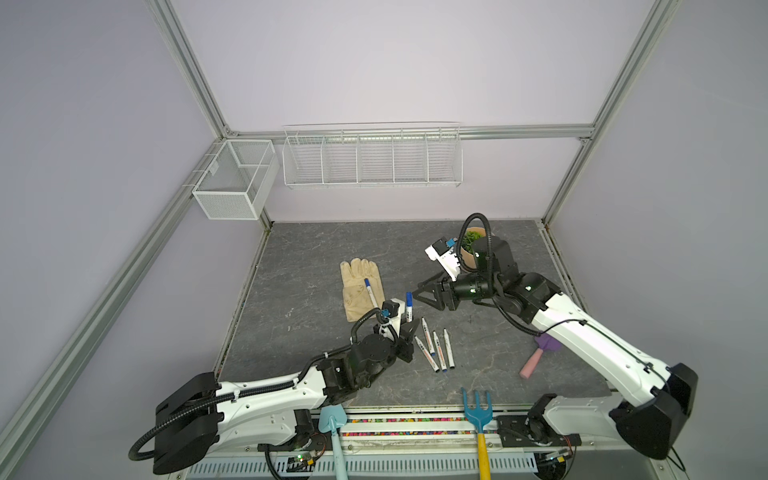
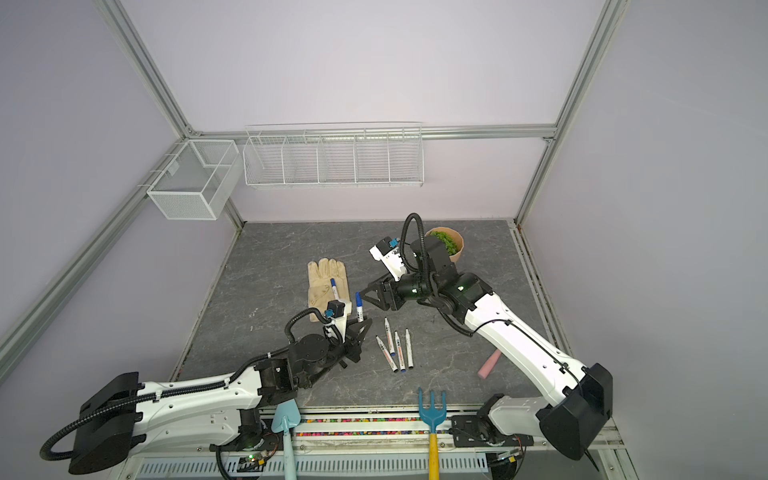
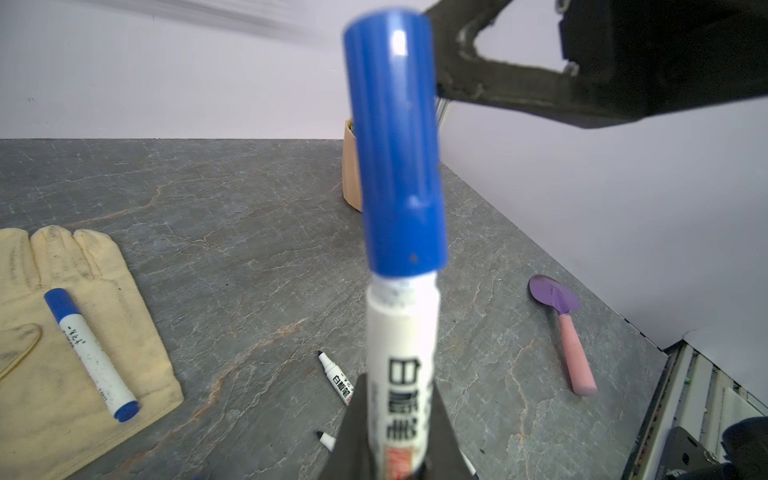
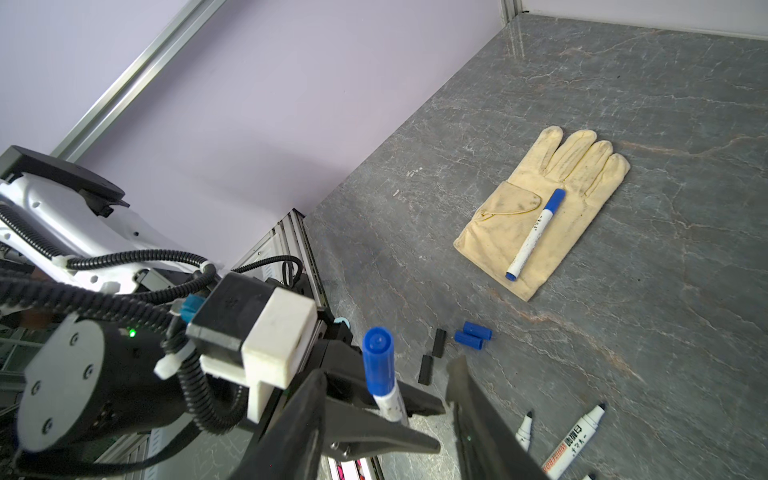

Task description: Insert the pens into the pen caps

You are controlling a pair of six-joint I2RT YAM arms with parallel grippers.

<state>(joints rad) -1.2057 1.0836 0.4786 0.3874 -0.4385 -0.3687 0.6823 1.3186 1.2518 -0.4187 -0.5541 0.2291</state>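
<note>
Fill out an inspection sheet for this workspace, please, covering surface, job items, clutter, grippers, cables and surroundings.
Surface: grey stone-patterned mat, nothing spilled that I can see.
Job's things: one capped pen upright in the left gripper; second capped pen lying on the glove; four uncapped pens side by side; two blue caps and two black caps loose on the mat.
Clutter: glove, potted plant, trowel, shovel, rake.
Grippers: left gripper shut on the capped pen; right gripper open, empty.
Cables: black hoses loop over both wrists, nothing snagged.
Surroundings: wire rack and mesh box on the walls.
</note>
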